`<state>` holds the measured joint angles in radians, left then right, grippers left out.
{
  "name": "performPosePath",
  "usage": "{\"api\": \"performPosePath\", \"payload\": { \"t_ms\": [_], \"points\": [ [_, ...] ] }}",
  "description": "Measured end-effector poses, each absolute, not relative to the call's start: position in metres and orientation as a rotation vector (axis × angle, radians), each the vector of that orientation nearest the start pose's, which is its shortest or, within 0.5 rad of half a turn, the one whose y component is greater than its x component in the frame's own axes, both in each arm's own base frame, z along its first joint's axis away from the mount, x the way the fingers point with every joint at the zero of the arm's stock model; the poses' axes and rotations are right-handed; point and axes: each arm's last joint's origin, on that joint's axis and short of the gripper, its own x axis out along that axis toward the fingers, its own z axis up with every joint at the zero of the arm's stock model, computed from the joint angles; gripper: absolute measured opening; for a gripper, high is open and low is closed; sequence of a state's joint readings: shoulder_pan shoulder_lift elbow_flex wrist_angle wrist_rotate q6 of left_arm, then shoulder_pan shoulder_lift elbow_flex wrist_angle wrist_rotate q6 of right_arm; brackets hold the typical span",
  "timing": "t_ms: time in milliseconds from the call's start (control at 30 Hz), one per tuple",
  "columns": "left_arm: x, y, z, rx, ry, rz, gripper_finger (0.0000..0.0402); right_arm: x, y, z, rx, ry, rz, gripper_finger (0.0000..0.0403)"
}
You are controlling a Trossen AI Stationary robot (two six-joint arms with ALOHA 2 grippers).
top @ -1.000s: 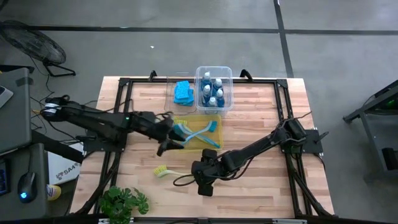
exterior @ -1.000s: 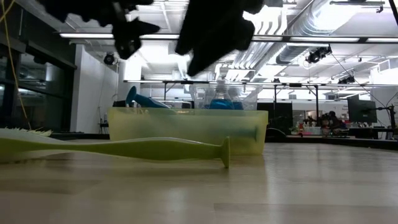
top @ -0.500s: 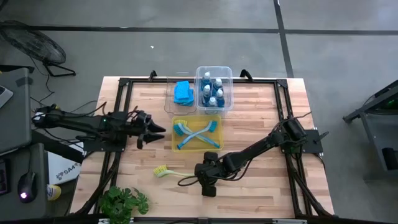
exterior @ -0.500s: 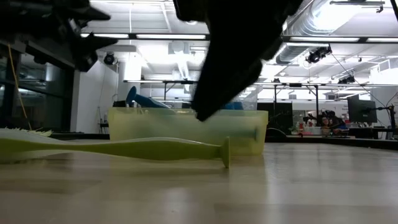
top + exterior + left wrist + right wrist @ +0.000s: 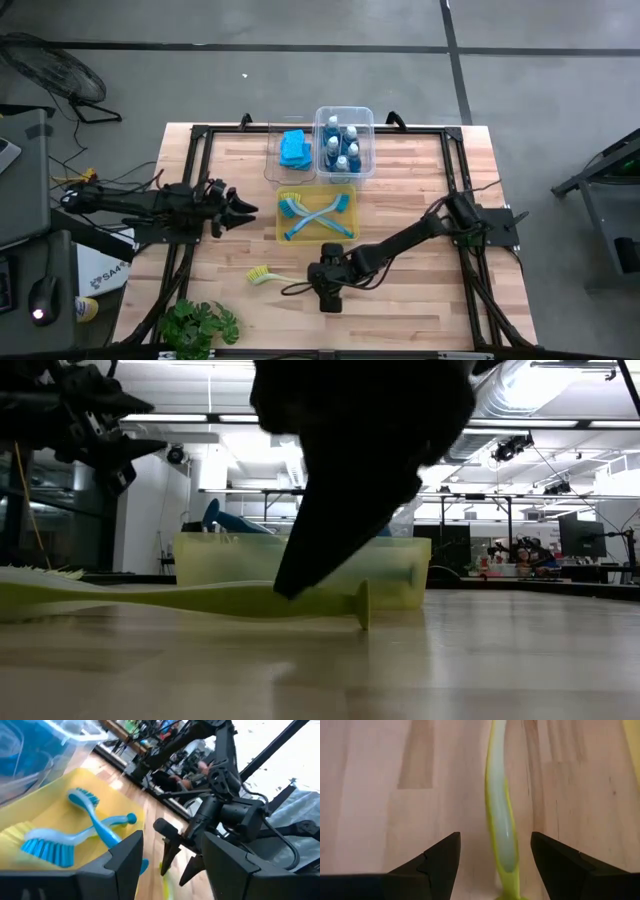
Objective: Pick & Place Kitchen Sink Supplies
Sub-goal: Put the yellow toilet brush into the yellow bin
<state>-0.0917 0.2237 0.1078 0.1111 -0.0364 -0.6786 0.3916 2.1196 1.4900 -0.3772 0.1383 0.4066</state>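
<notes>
The right gripper (image 5: pixel 492 870) hangs just above the yellow-green dish brush (image 5: pixel 268 274) on the worktop (image 5: pixel 420 300), fingers wide astride its handle, seemingly not touching. The left gripper (image 5: pixel 245 208) waits beside the yellow bin (image 5: pixel 316 239), fingers apart and empty.

The table (image 5: pixel 420 200) is pale planked wood, smooth, faintly sheened. The yellow-green dish brush (image 5: pixel 501 820) looks like glossy moulded plastic. The yellow bin (image 5: pixel 300 565) is translucent plastic, the clear bin (image 5: pixel 345 115) shiny.

yellow-green brush (image 5: pixel 263 274), 2 blue brushes (image 5: pixel 316 214) in yellow bin (image 5: pixel 281 226), blue sponges (image 5: pixel 293 148), light wood table (image 5: pixel 420 205)
</notes>
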Motion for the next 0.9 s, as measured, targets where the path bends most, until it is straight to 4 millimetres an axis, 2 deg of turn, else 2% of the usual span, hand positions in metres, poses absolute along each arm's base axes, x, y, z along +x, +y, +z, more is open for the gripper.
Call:
{"api": "performPosePath", "payload": {
  "t_ms": [167,467,667,900],
  "points": [
    [0.109,-0.009,0.189,-0.697,0.057,-0.044,0.0197,0.413,0.166,0.135,0.124,1.020,0.001,0.0236],
    [0.109,-0.009,0.188,-0.698,0.075,-0.033,0.0197,0.415,0.166,0.131,0.119,1.014,-0.021,0.0227],
    [0.109,-0.009,0.187,-0.697,0.083,-0.030,0.0197,0.415,0.165,0.130,0.112,1.011,-0.041,0.0181],
    [0.109,-0.009,0.187,-0.697,0.081,-0.030,0.0197,0.415,0.165,0.130,0.152,1.007,-0.075,0.0099]
  ]
}}
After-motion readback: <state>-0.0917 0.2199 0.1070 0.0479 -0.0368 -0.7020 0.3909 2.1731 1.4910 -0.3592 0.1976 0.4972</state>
